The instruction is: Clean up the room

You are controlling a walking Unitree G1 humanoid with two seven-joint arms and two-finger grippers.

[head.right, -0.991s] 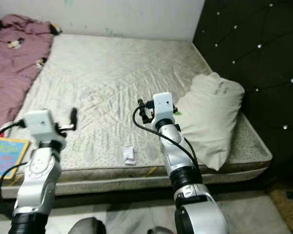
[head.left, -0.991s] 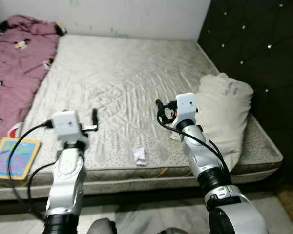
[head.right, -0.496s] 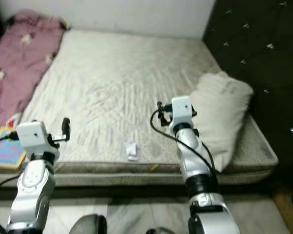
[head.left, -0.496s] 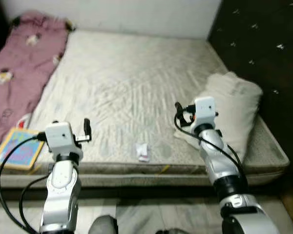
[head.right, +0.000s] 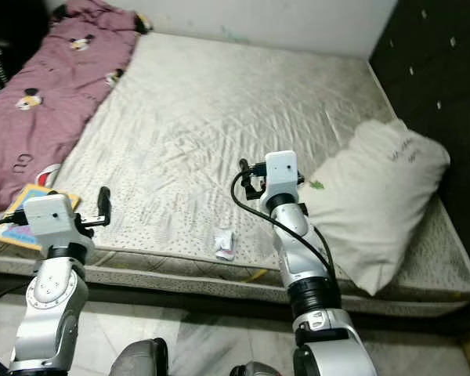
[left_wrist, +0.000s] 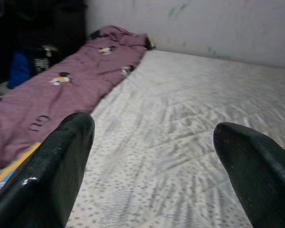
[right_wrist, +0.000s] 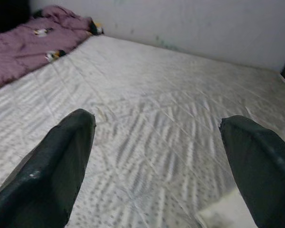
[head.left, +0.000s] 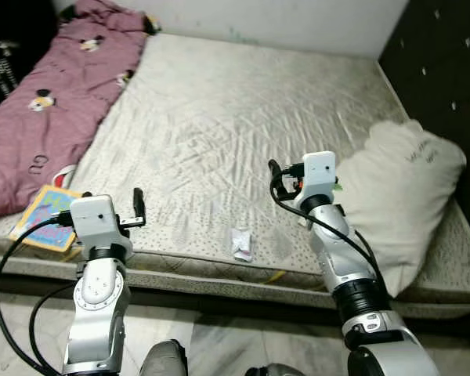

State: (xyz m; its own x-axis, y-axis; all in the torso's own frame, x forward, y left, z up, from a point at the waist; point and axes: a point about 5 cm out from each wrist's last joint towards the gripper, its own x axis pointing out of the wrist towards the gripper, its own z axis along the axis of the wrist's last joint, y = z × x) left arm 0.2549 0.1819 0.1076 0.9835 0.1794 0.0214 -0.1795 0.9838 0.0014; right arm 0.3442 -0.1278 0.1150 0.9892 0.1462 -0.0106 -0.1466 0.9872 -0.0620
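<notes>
I hover both arms at the bed's edge, left gripper and right gripper spread apart, empty. Next I judge: reach the wrapper at six o'clock on the mattress.

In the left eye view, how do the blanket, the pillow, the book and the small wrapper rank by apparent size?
Largest to smallest:
1. blanket
2. pillow
3. book, partly hidden by the left arm
4. wrapper

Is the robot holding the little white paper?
No, the crumpled white paper lies on the mattress between the open, empty left gripper and right gripper.
</notes>
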